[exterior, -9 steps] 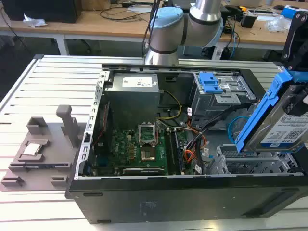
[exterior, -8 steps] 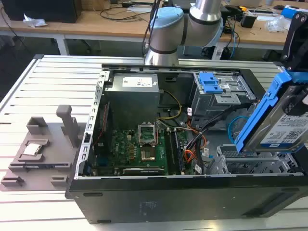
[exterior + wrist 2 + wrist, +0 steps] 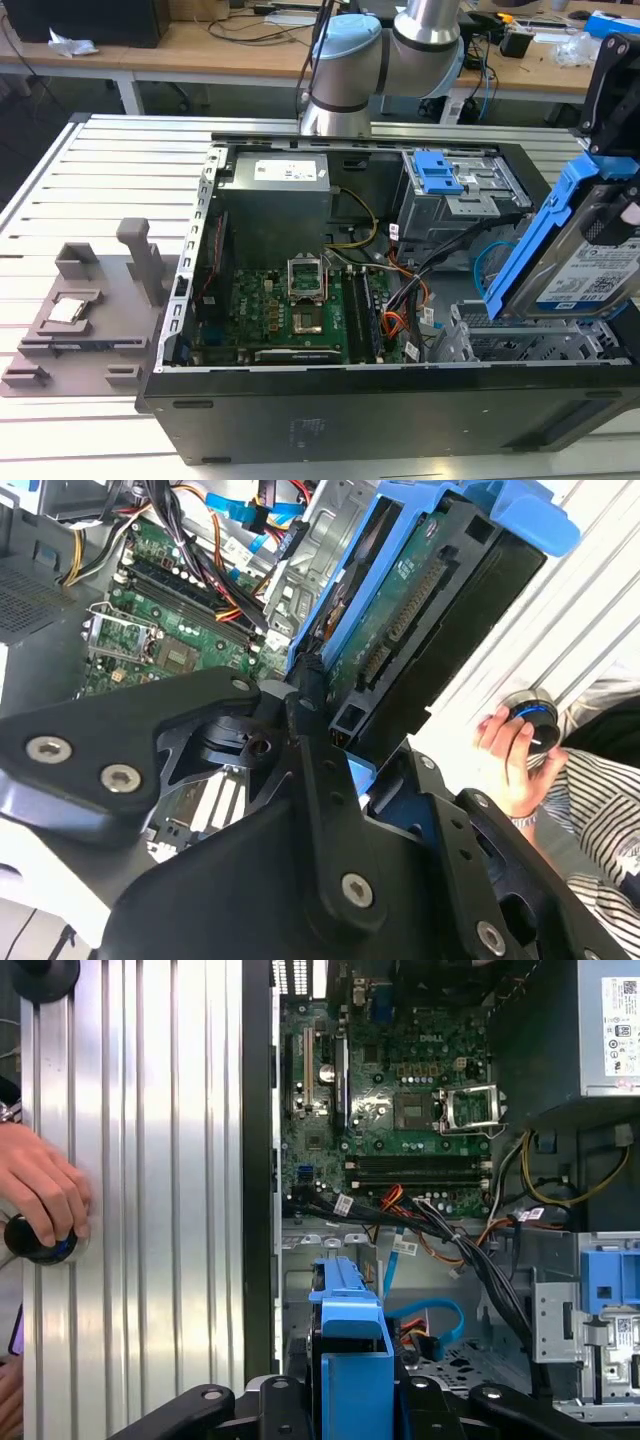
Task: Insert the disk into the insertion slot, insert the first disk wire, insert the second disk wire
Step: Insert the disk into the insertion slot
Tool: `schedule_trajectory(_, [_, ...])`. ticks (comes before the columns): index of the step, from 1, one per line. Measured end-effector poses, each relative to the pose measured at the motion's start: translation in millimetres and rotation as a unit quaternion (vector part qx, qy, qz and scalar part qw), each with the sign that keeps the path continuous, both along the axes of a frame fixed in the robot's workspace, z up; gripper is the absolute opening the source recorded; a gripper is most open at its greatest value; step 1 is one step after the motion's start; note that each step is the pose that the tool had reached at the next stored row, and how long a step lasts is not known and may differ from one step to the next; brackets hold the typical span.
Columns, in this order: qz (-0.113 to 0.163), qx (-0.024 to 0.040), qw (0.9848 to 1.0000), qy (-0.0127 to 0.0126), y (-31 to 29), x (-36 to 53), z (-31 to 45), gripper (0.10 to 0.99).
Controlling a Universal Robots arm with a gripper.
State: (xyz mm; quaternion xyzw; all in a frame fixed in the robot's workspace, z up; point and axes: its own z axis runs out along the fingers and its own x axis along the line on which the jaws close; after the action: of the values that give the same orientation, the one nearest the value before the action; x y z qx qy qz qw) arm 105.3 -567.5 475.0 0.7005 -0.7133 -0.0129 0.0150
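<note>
Over the computer case (image 3: 300, 420), jaws grip the disk (image 3: 590, 262), tilted steeply upright.

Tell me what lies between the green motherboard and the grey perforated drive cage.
A bundle of cables, black, orange and blue, lies between the motherboard and the drive cage, as the exterior view shows.

Silver arm tubes (image 3: 428, 20), pale blue joint caps (image 3: 345, 48); black end effector (image 3: 350, 755) linkages, silver screws (image 3: 120, 777)

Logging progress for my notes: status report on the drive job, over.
The gripper shut on the disk. Disk tilted above the insertion slot, not in. The cables bunched beside it.
</note>
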Motion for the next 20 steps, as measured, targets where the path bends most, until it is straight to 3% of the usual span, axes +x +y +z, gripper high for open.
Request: schedule_trajectory(20, [0.0, 0.0, 1.0, 0.0, 0.0, -1.7, -11.8, 0.365])
